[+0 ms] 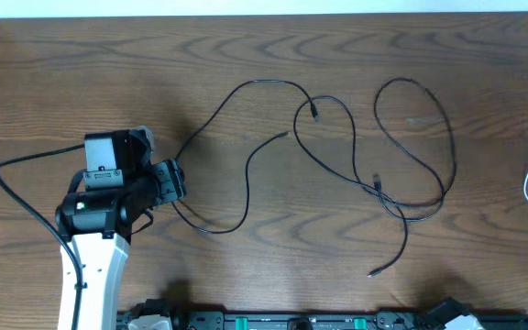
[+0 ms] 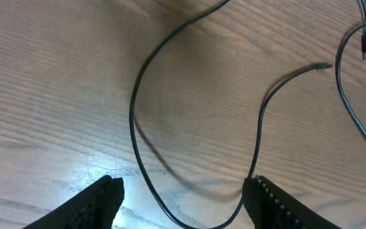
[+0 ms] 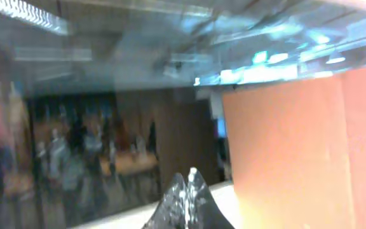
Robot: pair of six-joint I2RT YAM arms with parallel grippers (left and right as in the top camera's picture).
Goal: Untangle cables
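Left gripper (image 2: 183, 189) gapes wide above the table (image 2: 56, 95); a black cable (image 2: 133, 114) loops between its fingers (image 2: 103, 200); other black cables (image 1: 379, 188) lie ahead, white cable (image 1: 526, 186) farthest; right gripper (image 3: 189, 187) looks pinched closed, empty, blurred.

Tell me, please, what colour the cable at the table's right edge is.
White cable, clearest in the overhead view.

Overhead view: the wooden table (image 1: 53, 82) shows bare wood along the far edge and at the near centre; the black cables (image 1: 353, 142) cross in loops over the middle; a white cable (image 1: 526, 188) curls at the right edge, with a bare strip between. Left wrist view: the left gripper (image 2: 183, 187) stands spread, with one of the black cables looping between its fingers (image 2: 103, 200); bare wood lies left of that loop.
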